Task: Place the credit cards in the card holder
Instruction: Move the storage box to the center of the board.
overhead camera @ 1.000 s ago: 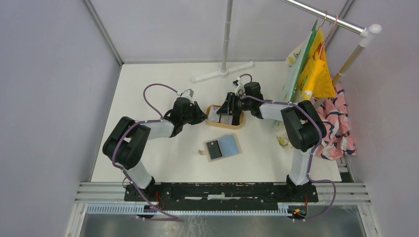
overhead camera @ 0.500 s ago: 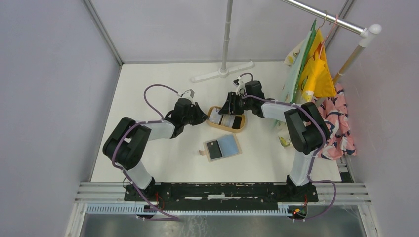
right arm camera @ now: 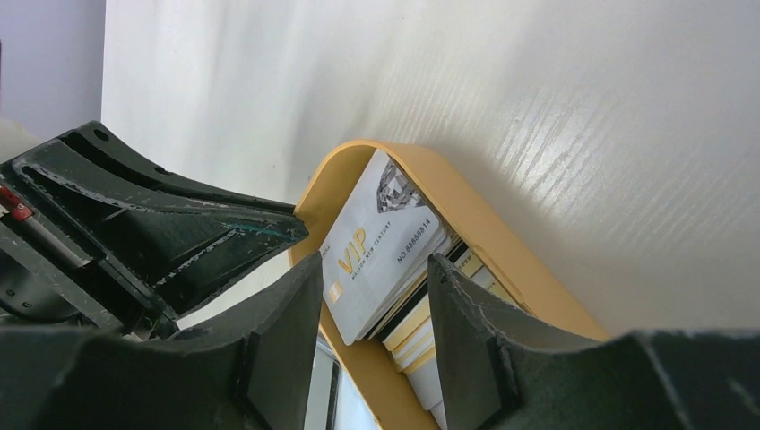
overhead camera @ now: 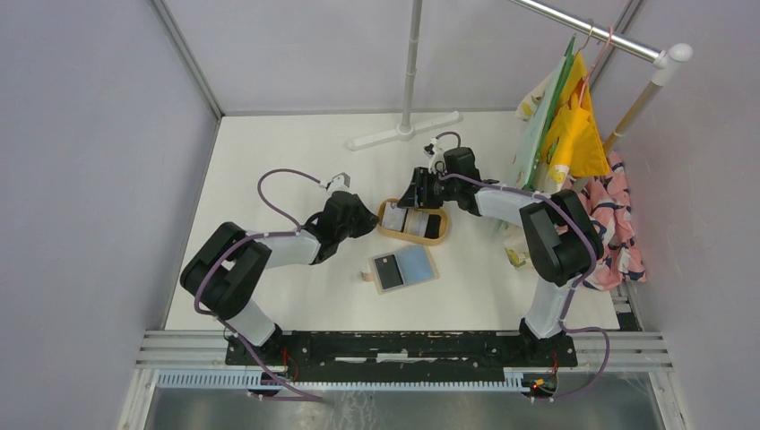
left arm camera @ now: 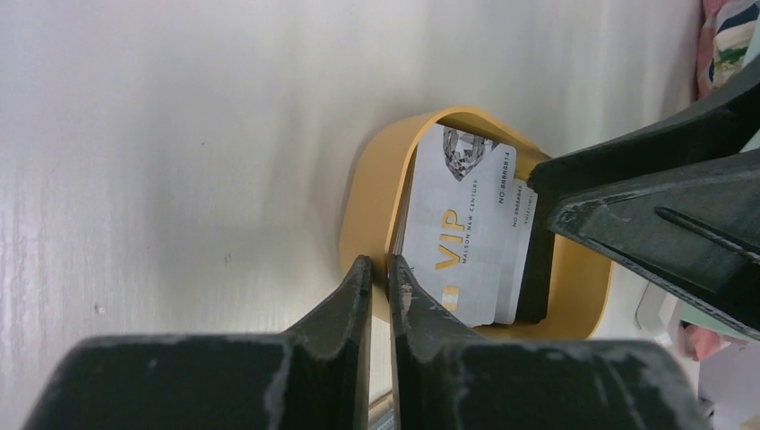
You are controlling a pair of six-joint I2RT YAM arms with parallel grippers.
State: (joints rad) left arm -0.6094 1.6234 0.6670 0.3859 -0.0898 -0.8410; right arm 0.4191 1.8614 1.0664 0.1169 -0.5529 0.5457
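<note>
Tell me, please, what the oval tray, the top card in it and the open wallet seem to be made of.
Oval tray: likely wood or wood-look plastic; smooth matte tan wall, grain not discernible.
Top card: plastic, satin white with gold VIP print; thin, flat, stiff-looking.
Wallet: probably leather or imitation, beige edge, light blue lining; too small to be sure.

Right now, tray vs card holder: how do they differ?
The wooden tray is oval with a raised wall; card holder is squarish, lying open and flat, blue lining up. The tray holds a stack of cards; the holder shows one black card. The tray sits farther from the arm bases, left gripper and right gripper at it; the holder lies nearer, untouched. Both rest on the table.
</note>
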